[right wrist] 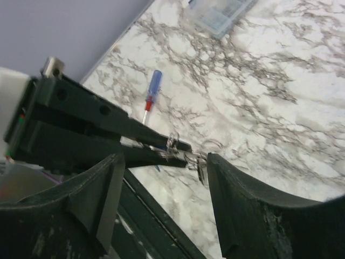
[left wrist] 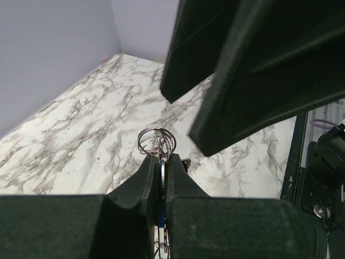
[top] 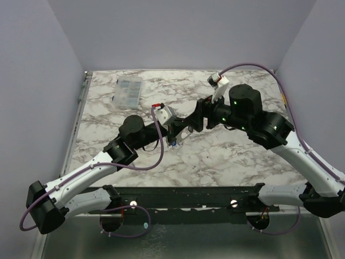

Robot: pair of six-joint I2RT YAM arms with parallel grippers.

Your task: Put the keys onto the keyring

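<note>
Closest to the top camera runs a dark rail (top: 183, 195) at the near edge of the marble tabletop (top: 226, 162). It carries the left arm (top: 91, 172) and the right arm (top: 302, 156). Both arms reach inward, and their ends meet above the middle of the tabletop.

The left tool (left wrist: 163, 161) is pressed together on the keyring (left wrist: 157, 141). Its two dark fingers (left wrist: 145, 178) pinch the lower part of the ring. The thin grey loops stand up above the fingertips, in the air and not on the marble. Lower in the narrow gap between these fingers a small blue piece (left wrist: 160, 218) shows, and it is too small for me to tell what it is.

Just beyond the ring hang the wide black fingers of the right tool (right wrist: 163, 157). In the right wrist view these fingers (right wrist: 253, 205) stand well apart, with the ring seen between them. I cannot tell if either of them touches it. Some tiny bright metal bits sit at the tip of the left tool, beside the ring, but they are blurred.

Farther away, a screwdriver (right wrist: 152, 94) with a blue handle lies flat on the marble. Farthest, near the far left corner, lies a clear plastic compartment box (top: 129, 90), well apart from both tools. Pale walls (top: 178, 32) close the tabletop on three sides.
</note>
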